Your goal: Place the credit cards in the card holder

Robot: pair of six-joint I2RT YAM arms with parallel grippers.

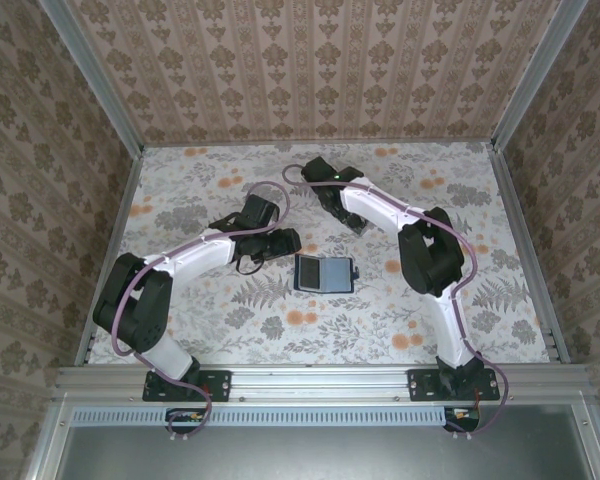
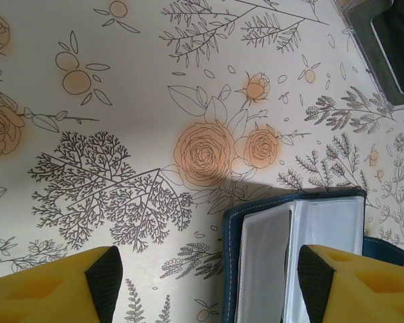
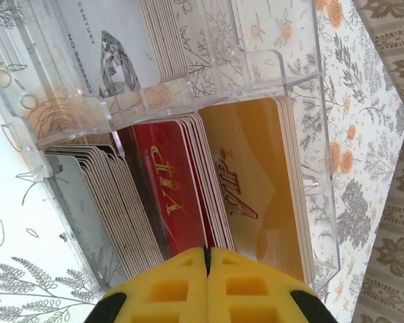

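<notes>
Red plastic cards at shut right gripper: lift one straight from clear plastic box. Hold part-open left gripper by navy-blue folding card holder.

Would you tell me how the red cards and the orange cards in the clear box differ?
The red cards are deep red with gold lettering; the orange cards are tan-orange with darker lettering. In the right wrist view, the red cards sit left of the orange cards. Both stand on edge in the clear box.
</notes>
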